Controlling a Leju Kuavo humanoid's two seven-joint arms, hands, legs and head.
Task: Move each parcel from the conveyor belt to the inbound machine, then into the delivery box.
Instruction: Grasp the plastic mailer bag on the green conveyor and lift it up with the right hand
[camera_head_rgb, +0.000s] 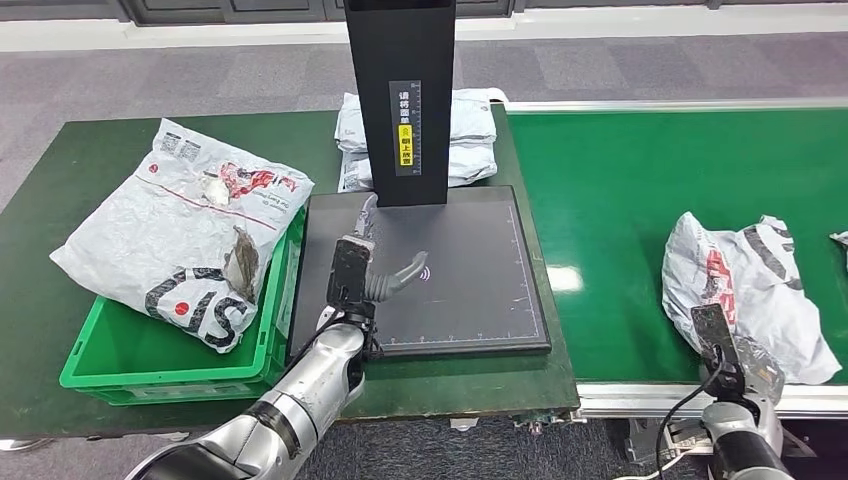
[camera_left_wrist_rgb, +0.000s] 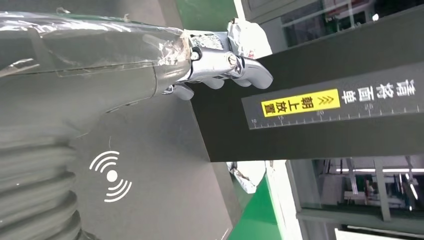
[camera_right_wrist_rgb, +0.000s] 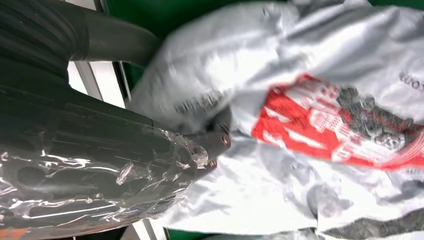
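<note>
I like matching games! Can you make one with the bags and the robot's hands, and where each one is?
Things:
1. White plastic parcel with red print
2. Big crinkled white plastic parcel
3. Left hand
4. Stack of white parcels

Places:
A. behind the black post
B. on the green conveyor belt
C. over the dark flat scanner plate
D. on the green plastic crate

Pairs: 1-B, 2-D, 3-C, 4-A

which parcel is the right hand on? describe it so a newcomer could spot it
Start at the bright green conveyor belt right of the dark scanner plate. Near its front edge lies a crumpled white parcel with red and black print, and the right hand is at its near corner. Another parcel is partly in view at the belt's far right edge; the rest lie off the belt.
</note>
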